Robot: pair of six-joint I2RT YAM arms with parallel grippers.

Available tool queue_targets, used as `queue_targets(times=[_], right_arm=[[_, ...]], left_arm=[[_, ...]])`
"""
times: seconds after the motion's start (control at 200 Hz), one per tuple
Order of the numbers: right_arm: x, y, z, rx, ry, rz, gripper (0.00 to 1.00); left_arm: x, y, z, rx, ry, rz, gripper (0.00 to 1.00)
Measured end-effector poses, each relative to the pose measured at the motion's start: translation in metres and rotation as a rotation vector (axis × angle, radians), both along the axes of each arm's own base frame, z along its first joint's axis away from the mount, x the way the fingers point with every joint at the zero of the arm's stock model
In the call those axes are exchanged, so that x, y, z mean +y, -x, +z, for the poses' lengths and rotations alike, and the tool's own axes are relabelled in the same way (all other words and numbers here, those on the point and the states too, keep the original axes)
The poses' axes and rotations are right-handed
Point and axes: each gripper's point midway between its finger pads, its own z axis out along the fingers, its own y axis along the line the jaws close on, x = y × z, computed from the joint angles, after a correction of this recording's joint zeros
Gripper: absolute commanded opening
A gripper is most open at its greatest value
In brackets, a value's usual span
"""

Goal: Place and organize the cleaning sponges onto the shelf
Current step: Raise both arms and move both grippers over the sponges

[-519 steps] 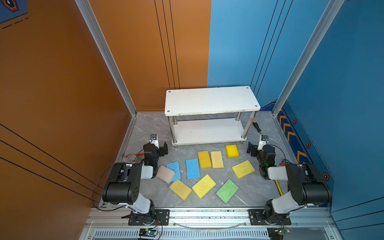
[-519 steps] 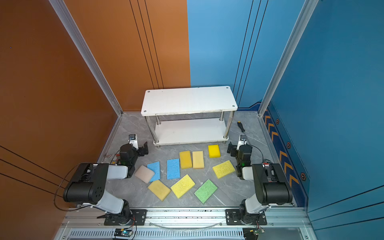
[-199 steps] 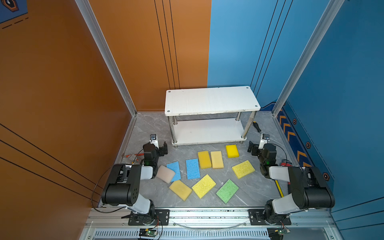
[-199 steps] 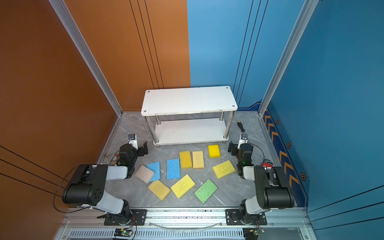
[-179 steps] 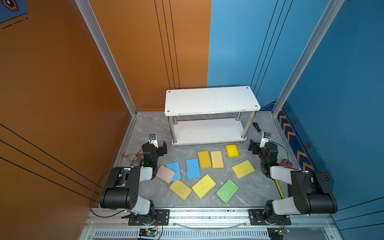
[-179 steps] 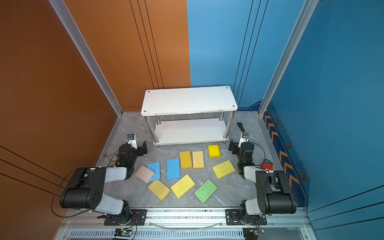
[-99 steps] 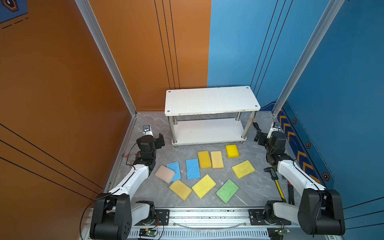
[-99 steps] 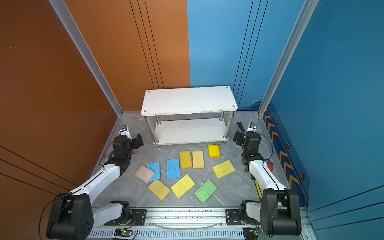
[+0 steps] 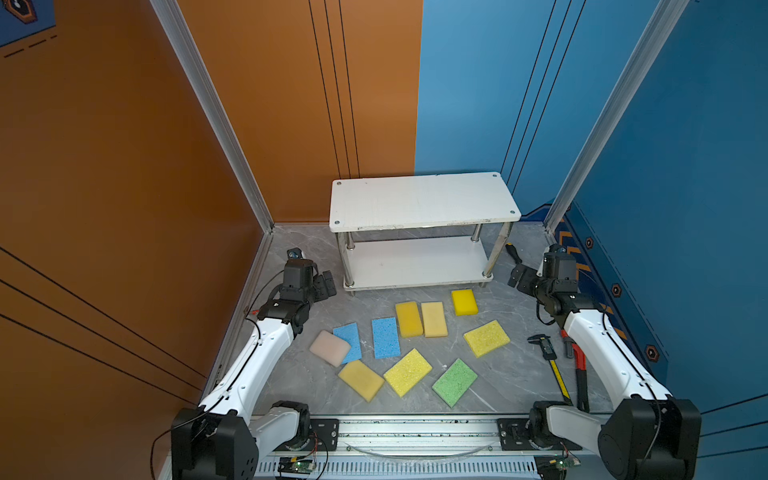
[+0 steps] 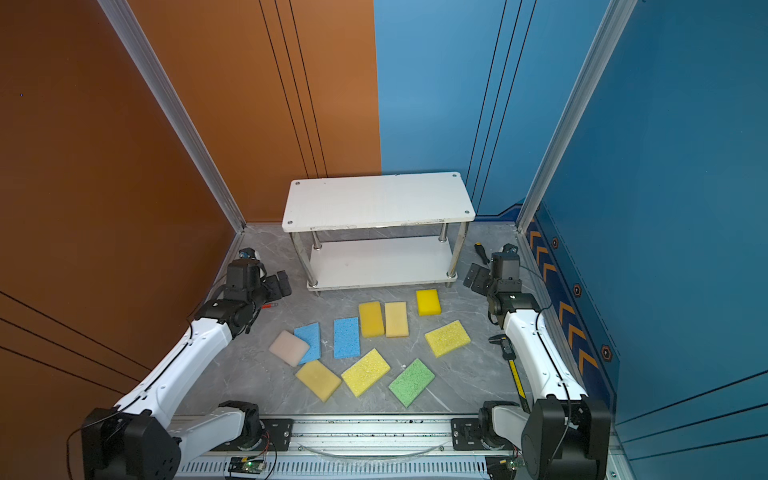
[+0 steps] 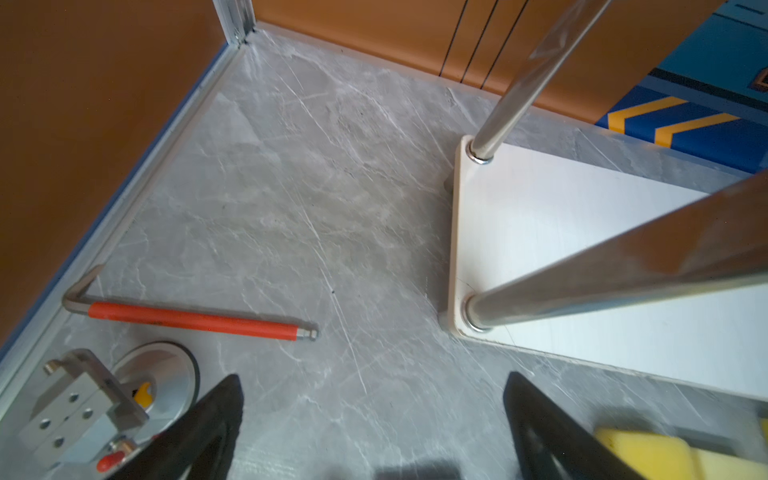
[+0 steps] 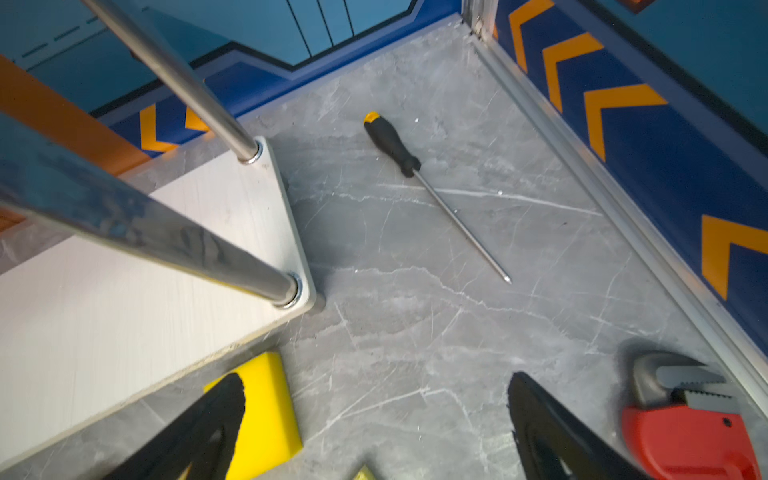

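Ten cleaning sponges counted, all flat on the grey marbled tabletop (image 9: 511,374), lower centre of both top views, in front of the two-tier white-board shelf with chrome posts (image 9: 424,199); both boards are bare, so nothing is placed yet. Breakdown: five yellow (bright yellow smooth foam sponge (image 9: 464,302), deep yellow smooth foam sponge (image 9: 409,319), dull yellow foam sponge (image 9: 360,380), right coarse lemon sponge (image 9: 486,338), centre coarse lemon sponge (image 9: 408,372)); two blue (left blue porous sponge (image 9: 351,336), right blue porous sponge (image 9: 385,337)); one green coarse sponge (image 9: 455,382); one pale tan foam sponge (image 9: 434,319), side by side with the deep yellow one and apparently touching it; one whitish-pink foam sponge (image 9: 330,348), lapping over the left blue one's edge. Key relation: the bright yellow sponge lies just before the shelf's front-right foot, down and left of the right gripper (image 9: 519,278) in frame, long axis running up the frame toward the shelf; the right arm is clearly the nearer, and its wrist view shows that sponge beside one finger (image 12: 216,415). The left gripper (image 9: 325,284) sits mid-left by the front-left foot; its nearest pads, the whitish-pink and left blue, lie down and right of it. Both grippers: jaws spread wide, only bare tabletop between them. Judgement: the right arm should take the bright yellow sponge across its short side. Periphery: one black-handled screwdriver (image 9: 512,251), one red pipe wrench (image 9: 575,361) and one steel caliper (image 9: 544,347) at right; one red-sleeved hex key (image 11: 193,322) at left.
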Motion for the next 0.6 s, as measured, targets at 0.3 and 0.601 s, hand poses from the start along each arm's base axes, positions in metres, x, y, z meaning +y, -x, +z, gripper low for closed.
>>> queue_targets(times=[0.3,0.601], right_arm=[[0.042,0.010,0.005,0.088,-0.125,0.095,1.00],[0.078,0.012,-0.009,0.201,-0.214,0.157,1.00]], left_arm=[[-0.038,0.018,-0.003,0.076,0.165,-0.111,0.98],[-0.079,0.042,-0.014,0.171,0.261,-0.189,0.98]])
